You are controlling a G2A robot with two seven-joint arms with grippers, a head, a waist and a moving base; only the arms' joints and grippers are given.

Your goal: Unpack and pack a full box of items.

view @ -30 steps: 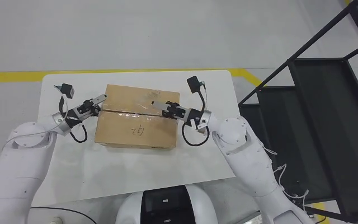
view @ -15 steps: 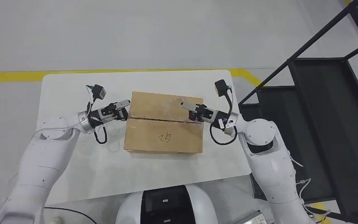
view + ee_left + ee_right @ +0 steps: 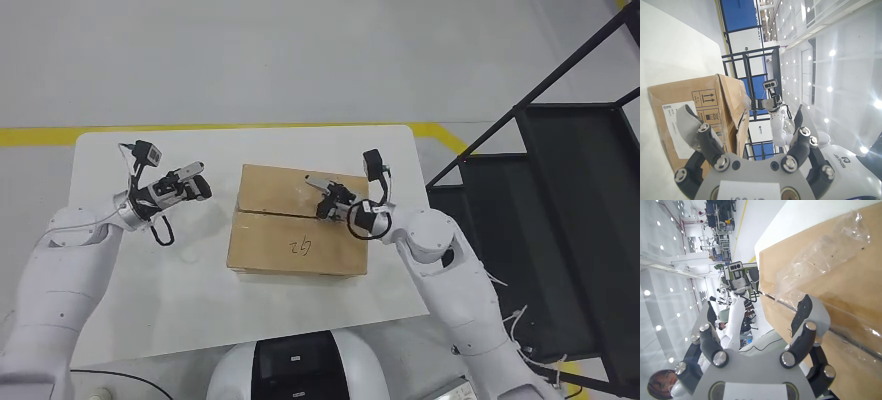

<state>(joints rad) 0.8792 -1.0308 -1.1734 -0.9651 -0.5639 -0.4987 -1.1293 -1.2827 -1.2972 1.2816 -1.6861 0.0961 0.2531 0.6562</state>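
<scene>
Tabletop (image 3: 120, 300): white, rounded corners, carrying the box.

Cardboard box (image 3: 300, 225): stands on the tabletop, roughly central. Its top flaps are down and meet at a seam running across the lid. In the left wrist view the box (image 3: 687, 106) shows ragged, slightly parted flap ends on the side towards that arm. In the right wrist view the lid of the box (image 3: 848, 285) is seen close up.

Left end effector (image 3: 197, 180): beside the box's left side, near it but apart from it. Fingers are spread wide with nothing between them, as the left wrist view (image 3: 743, 113) confirms.

Right end effector (image 3: 318, 190): above the box lid, close to the seam. Fingers are spread wide and grip nothing (image 3: 757, 306). One fingertip (image 3: 802, 308) sits at the edge of the loose tape; contact cannot be confirmed.

Clear tape (image 3: 819, 256): a crumpled, lifted strip on the box lid, running towards the seam.

White label (image 3: 672, 128): stuck on the box side facing the left end effector; its text is too small to read.

Handling symbols (image 3: 705, 98): printed panels on that same side, next to the label, one showing paired arrows.

Handwritten mark (image 3: 297, 244): dark pen on the box lid, on the near flap.
</scene>
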